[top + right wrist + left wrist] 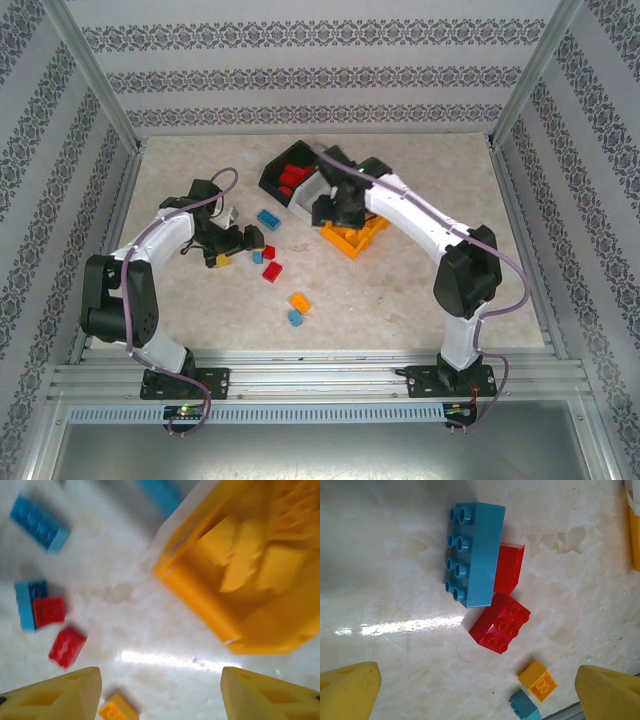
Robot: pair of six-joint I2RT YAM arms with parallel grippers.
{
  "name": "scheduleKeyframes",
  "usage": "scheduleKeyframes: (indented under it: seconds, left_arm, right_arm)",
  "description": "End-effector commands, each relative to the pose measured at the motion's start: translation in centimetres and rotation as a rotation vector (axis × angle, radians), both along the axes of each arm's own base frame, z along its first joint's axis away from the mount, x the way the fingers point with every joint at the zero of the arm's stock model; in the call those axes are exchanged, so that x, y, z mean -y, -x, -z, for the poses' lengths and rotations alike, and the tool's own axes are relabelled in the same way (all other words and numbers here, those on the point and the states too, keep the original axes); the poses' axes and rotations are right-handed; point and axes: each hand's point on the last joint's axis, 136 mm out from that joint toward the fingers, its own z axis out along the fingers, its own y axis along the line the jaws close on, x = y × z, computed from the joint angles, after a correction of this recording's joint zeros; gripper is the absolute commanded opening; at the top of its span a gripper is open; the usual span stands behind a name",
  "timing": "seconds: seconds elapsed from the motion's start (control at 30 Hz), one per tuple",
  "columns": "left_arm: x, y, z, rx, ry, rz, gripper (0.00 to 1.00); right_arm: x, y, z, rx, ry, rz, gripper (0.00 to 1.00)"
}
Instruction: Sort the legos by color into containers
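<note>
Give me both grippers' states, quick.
Left gripper: open, holding nothing.
Right gripper: open, holding nothing.

The fixed camera sits high above and behind my two bases, looking down and forward over the whole pale marbled tabletop [420,300]. My left wrist camera looks nearly straight down from close by, my yellow left fingertips [347,692] in its lower corners, at a long light-blue plastic brick [477,555] with two red plastic bricks [501,622] just beside it. My right wrist camera, farther off and blurred, looks past my yellow right fingertips [55,697] at an orange-yellow plastic bin [200,597] and shares that same brick cluster.
</note>
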Motion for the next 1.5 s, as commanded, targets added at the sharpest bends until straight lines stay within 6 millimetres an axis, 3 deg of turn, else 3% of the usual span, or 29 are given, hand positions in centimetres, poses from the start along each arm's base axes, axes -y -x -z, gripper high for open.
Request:
scheduleKeyframes:
  seconds: [0.0, 0.13, 0.33, 0.47, 0.7, 1.13, 1.47]
  left_arm:
    - [-1.1, 0.2, -0.8, 0.022, -0.040, -0.010, 1.00]
    - [-2.7, 0.3, -1.1, 0.037, -0.099, -0.048, 1.00]
    - [-5.0, 1.4, -0.1, -0.006, -0.156, -0.110, 1.00]
    - [-5.0, 1.4, 0.0, -0.014, -0.135, -0.127, 1.00]
    - [-4.6, 1.3, 0.0, -0.020, -0.109, -0.124, 1.00]
    - [-4.3, 1.2, -0.2, -0.017, -0.088, -0.123, 1.00]
    - [-4.2, 1.4, -0.3, -0.013, -0.081, -0.123, 1.00]
  right_arm:
    - [-3.7, 3.4, 2.9, -0.089, 0.002, -0.105, 0.66]
    - [-6.9, 6.4, 5.5, -0.152, 0.043, -0.219, 0.67]
    - [-6.8, 9.7, 9.1, -0.216, 0.186, -0.322, 0.67]
    - [-7.0, 11.0, 10.7, -0.248, 0.210, -0.348, 0.66]
    - [-7.6, 12.2, 12.1, -0.272, 0.212, -0.359, 0.64]
    - [-6.1, 13.2, 13.9, -0.308, 0.283, -0.364, 0.60]
    - [-5.2, 13.7, 13.4, -0.307, 0.286, -0.348, 0.59]
